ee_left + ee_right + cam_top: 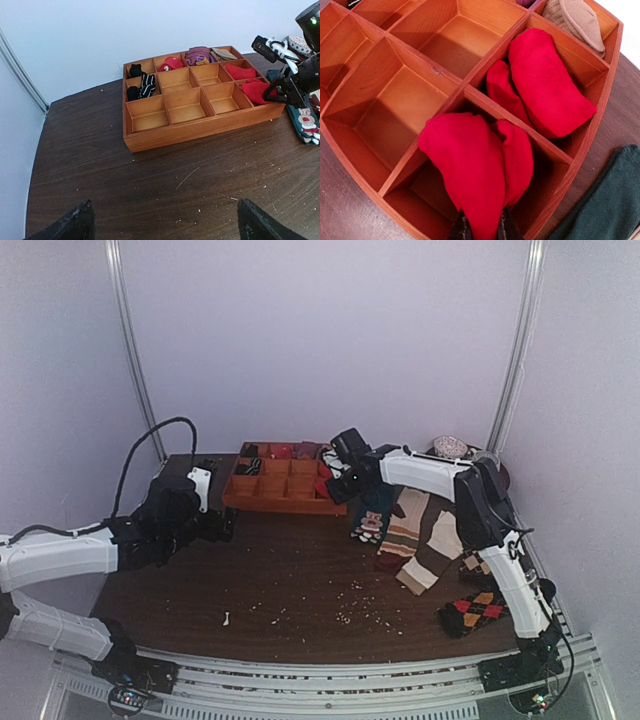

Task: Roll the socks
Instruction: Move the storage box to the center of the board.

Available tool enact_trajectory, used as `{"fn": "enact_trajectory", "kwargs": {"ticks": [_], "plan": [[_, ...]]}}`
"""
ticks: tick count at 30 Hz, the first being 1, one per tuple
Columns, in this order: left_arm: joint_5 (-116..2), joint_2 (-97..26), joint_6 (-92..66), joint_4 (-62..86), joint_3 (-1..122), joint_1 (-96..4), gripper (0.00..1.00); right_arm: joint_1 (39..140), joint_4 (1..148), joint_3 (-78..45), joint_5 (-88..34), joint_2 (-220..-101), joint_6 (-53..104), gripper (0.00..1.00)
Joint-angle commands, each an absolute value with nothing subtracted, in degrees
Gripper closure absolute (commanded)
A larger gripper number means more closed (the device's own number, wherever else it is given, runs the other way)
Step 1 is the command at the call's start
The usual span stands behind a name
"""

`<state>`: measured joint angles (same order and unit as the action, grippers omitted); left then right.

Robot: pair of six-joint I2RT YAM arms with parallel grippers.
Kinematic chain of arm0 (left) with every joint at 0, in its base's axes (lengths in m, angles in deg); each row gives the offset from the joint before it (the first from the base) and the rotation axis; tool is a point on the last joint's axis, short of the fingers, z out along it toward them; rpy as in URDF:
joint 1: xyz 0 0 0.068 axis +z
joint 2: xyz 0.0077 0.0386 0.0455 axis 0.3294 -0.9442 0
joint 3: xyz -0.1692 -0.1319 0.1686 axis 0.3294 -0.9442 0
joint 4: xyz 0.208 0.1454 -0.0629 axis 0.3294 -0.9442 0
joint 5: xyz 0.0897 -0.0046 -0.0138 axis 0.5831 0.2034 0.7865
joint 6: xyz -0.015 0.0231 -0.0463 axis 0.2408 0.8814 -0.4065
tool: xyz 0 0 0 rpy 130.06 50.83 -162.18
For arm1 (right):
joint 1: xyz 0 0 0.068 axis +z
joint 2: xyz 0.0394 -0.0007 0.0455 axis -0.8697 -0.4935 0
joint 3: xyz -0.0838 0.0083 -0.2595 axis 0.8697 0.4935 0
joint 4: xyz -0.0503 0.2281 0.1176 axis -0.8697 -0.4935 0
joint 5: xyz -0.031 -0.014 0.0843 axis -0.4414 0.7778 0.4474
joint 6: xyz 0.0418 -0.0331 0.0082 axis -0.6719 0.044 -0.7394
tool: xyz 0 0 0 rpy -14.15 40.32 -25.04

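My right gripper [481, 229] is shut on a bright red sock bundle [475, 175] and holds it over the near right compartment of the wooden tray [365, 150]. The bundle rests partly on the divider. In the top view that gripper [338, 486] is at the tray's right end [280, 506]. In the left wrist view the red bundle [256, 91] lies at the tray's [200, 131] right end. Another red sock bundle [545, 82] lies in the compartment behind. My left gripper [165, 222] is open and empty over bare table in front of the tray; in the top view it [222, 525] is left of the tray.
Black, purple and tan socks [199, 54] fill the tray's far compartments. A dark teal bear sock [372, 518], striped brown socks [420, 535] and argyle socks [472, 612] lie on the table to the right. Crumbs dot the wood.
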<state>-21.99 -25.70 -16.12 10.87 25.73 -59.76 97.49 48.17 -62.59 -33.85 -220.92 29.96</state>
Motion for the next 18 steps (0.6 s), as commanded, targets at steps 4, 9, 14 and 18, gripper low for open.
{"fn": "enact_trajectory", "kwargs": {"ticks": [4,9,14,18], "plan": [[-21.38,-26.75,-16.71,10.13,28.02,-59.46,0.02,98.66,29.47,-64.27,-36.15,-231.19,28.11,1.0],[-21.69,-27.64,-16.65,10.19,28.29,-59.43,0.02,98.7,27.08,-64.13,-35.95,-232.67,28.52,1.0],[-21.58,-27.91,-16.95,9.84,28.27,-59.47,0.02,99.68,30.25,-52.24,-34.7,-227.13,27.85,1.0],[-21.66,-28.01,-16.94,9.94,28.24,-59.42,0.02,101.46,34.33,-40.02,-33.48,-220.45,25.88,1.0]]}}
